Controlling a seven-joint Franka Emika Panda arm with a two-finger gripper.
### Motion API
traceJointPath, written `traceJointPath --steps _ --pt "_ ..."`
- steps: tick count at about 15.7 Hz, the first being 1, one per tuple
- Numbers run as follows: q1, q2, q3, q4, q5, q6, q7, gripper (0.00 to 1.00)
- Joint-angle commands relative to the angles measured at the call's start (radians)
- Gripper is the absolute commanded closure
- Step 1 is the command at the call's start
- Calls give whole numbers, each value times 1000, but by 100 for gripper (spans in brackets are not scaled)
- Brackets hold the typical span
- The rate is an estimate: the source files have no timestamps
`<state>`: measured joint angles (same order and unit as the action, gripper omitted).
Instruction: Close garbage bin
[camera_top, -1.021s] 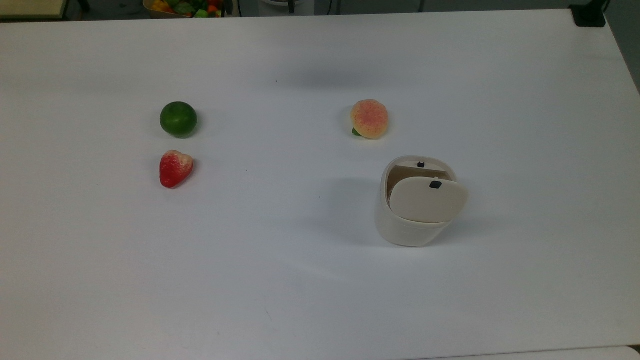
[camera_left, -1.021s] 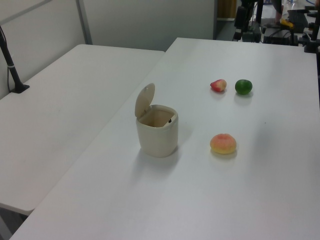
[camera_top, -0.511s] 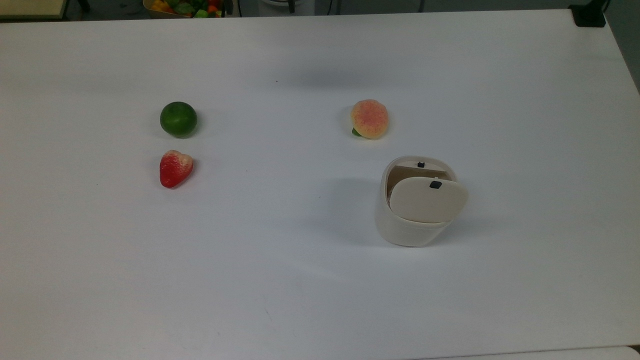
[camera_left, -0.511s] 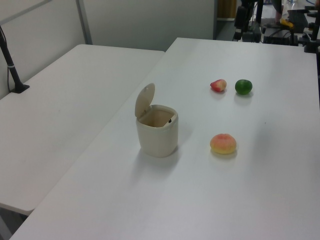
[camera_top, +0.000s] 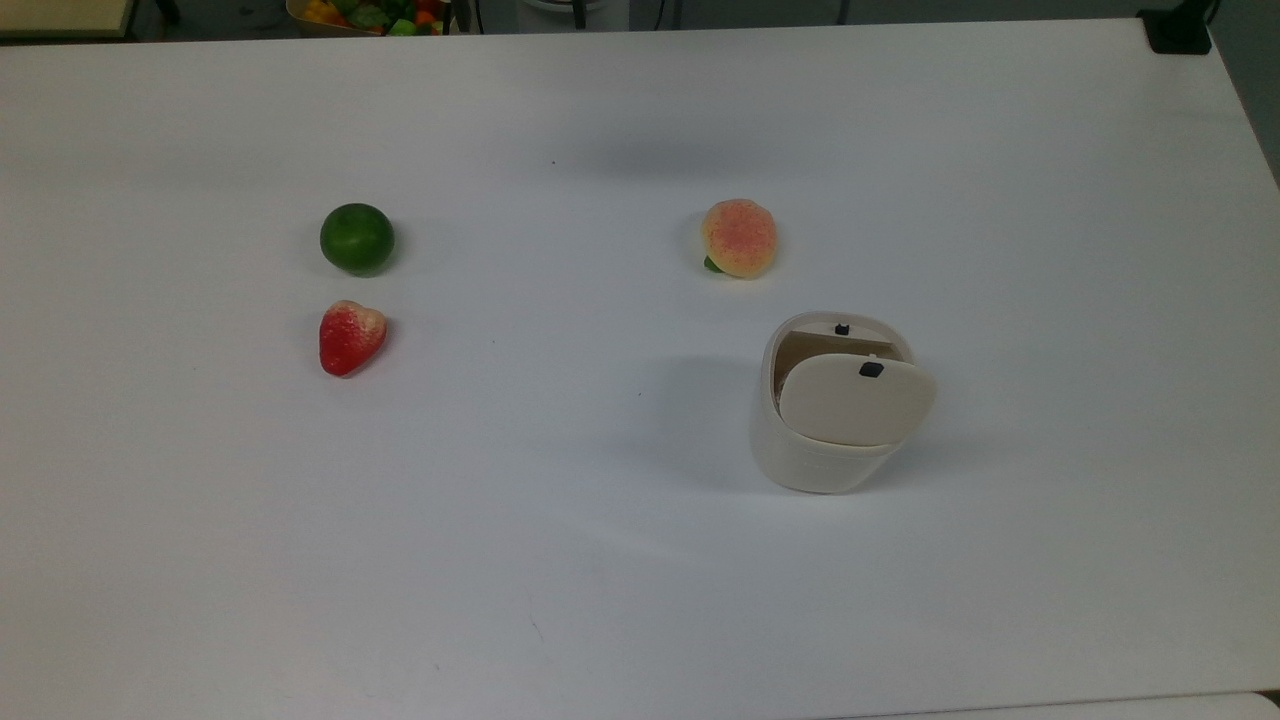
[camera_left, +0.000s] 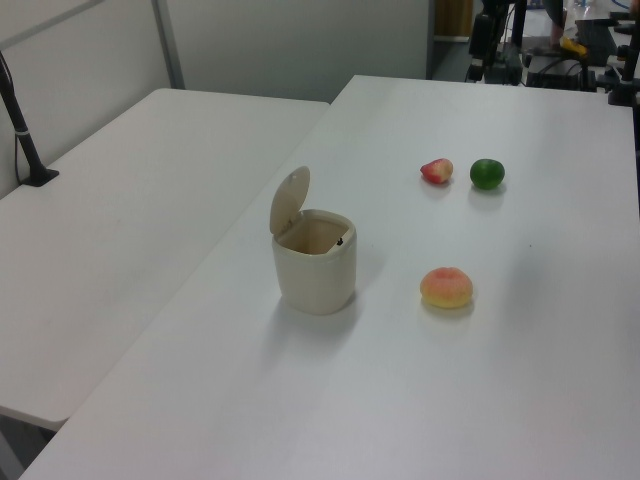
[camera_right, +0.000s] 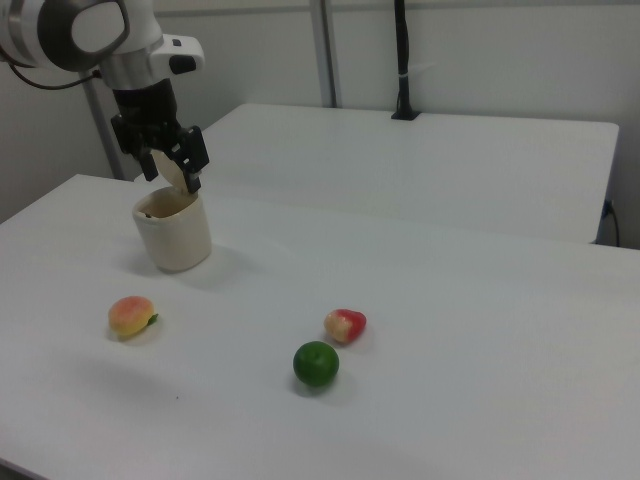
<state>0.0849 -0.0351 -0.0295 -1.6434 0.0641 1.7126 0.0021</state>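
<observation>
While the bin (camera_top: 828, 440) stands by the peach (camera_top: 739, 237) with its lid (camera_top: 856, 399) upright, the gripper (camera_right: 172, 172), fingers parted and empty, must push it down.

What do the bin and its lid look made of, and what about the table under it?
The bin looks like cream-white moulded plastic with a smooth, matte finish: rounded corners, even colour, thin walls. Its raised lid seems the same plastic, with a small black button. The table looks like white laminate, smooth with soft shadows, though the core is impossible to tell.
</observation>
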Motion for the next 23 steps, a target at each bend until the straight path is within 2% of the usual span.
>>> traceJointPath --steps 1,6,10,12,17,23 --pt "3 -11 0 -18 5 22 -27 34" --pt "3 -8 3 -18 28 31 -17 78" --pt "3 0 31 -22 30 82 -11 100" --pt "4 10 36 -22 37 91 -10 100" --pt "7 29 77 -21 42 251 13 100" --pt "16 73 144 -15 23 513 123 100"
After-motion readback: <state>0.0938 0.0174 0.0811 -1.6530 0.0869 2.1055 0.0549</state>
